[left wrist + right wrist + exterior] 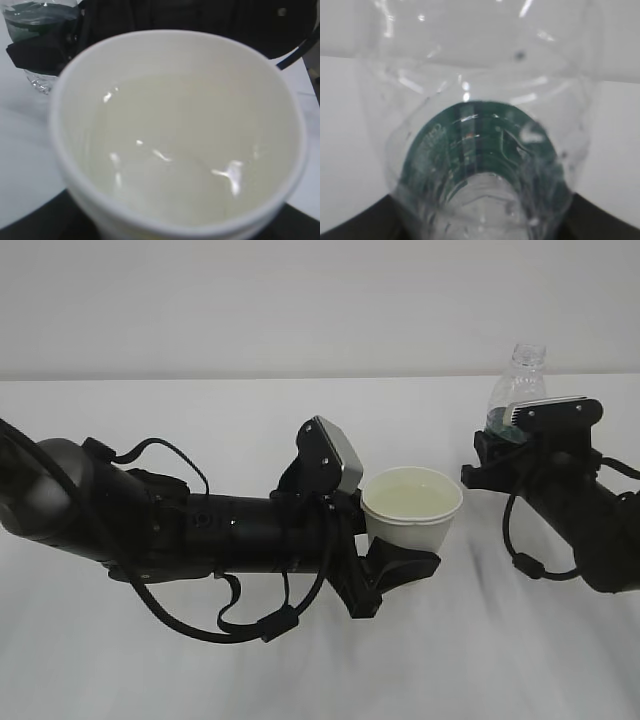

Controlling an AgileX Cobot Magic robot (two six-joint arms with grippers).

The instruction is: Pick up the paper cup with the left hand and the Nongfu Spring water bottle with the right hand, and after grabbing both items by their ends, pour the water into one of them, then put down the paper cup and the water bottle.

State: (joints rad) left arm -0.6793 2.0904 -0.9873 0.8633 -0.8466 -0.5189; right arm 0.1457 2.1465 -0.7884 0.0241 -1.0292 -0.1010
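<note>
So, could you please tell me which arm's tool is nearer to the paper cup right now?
Left. The left tool grips the paper cup itself, water inside. The right tool is off to the cup's right, holding the Nongfu Spring water bottle.

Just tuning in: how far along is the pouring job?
Pouring looks done: the cup holds water. In hand: the left hand grips the cup, the right hand holds the upright bottle. Left: set both down on the table and release.
</note>
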